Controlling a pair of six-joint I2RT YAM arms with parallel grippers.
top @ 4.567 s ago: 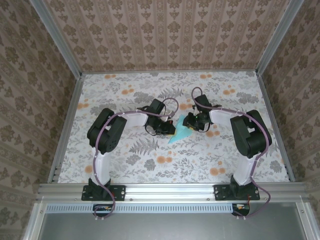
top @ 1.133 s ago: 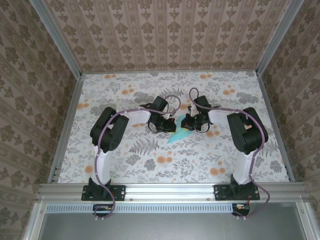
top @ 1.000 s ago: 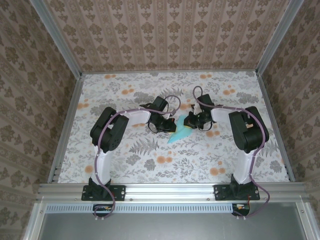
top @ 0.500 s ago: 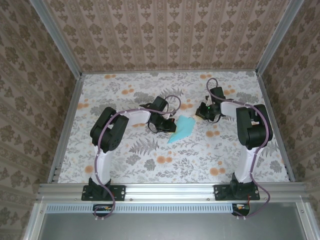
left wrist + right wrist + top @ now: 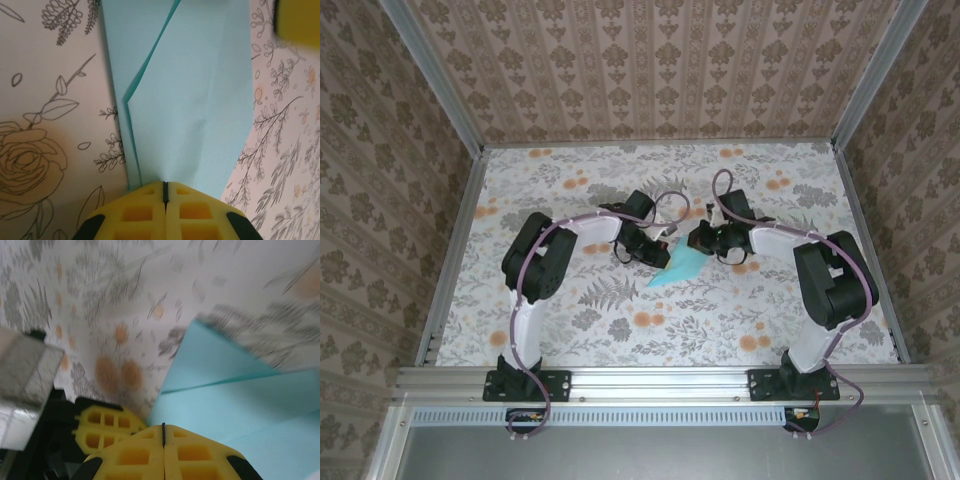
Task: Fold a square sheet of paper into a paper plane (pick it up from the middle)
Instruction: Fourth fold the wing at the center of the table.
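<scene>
Top view: partly folded teal sheet point(image 5: 680, 268) lies mid-desk point(image 5: 580, 330), narrow end pointing to 7 o'clock. Left jaws sit at its 10 o'clock edge, right jaws at its 1 o'clock end, both low

Left wrist: jaws shut, pads meeting, tips at the teal sheet point(image 5: 200, 100); flap edge runs up toward 12 o'clock

Right wrist: jaws shut, nothing seen between them; teal sheet point(image 5: 240, 400) spreads toward 3 o'clock, view blurred
</scene>
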